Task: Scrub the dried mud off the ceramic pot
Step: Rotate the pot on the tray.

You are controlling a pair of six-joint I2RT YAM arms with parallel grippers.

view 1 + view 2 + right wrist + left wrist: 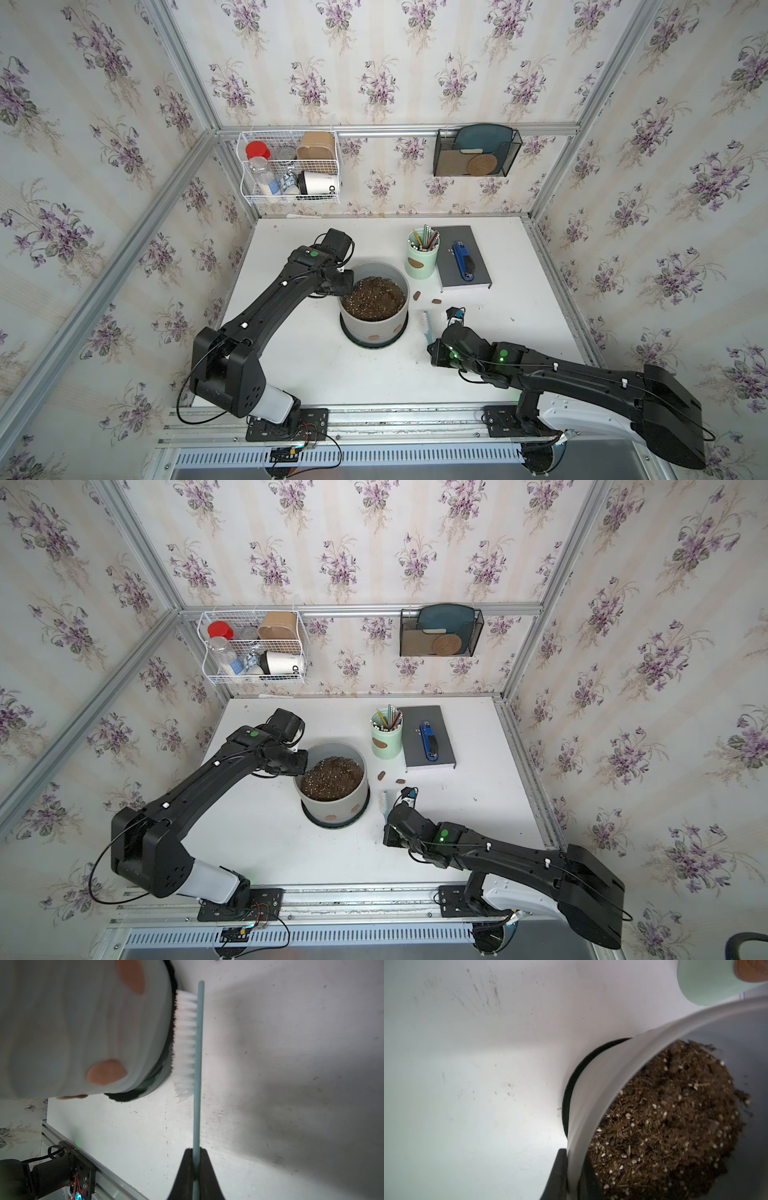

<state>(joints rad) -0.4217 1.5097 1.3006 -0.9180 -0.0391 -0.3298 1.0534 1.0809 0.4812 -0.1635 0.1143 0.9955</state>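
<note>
The right tool (196, 1150) is closed tight on the thin teal handle of a brush (197, 1064), its two black fingers pinching the handle near its lower end while the rest sticks straight out ahead. The white bristles (186, 1032) point sideways toward the ceramic pot (62, 1022), their tips still a little short of its lower wall and dark saucer. Two patches of dried mud (107, 1072) show on the grey wall facing the brush, with a third just peeking round the curve. Across the pot, the left tool (572, 1159) is clamped on the rim, one finger outside the wall and one inside next to the dark, white-speckled soil (664, 1115). In both top views the pot (374, 328) stands upright on its black saucer (374, 344) near the middle of the white tabletop (332, 374), the left arm reaching it from the far left side and the right arm holding the brush (425, 326) just to its right. Two loose reddish-brown blobs (417, 295) lie on the tabletop just beyond the brush. Farther back stands a mint-green cup (422, 262) of pencils bearing one brown oval, and beside it a grey notebook (478, 274) with a blue object (464, 262) lying on top.
</note>
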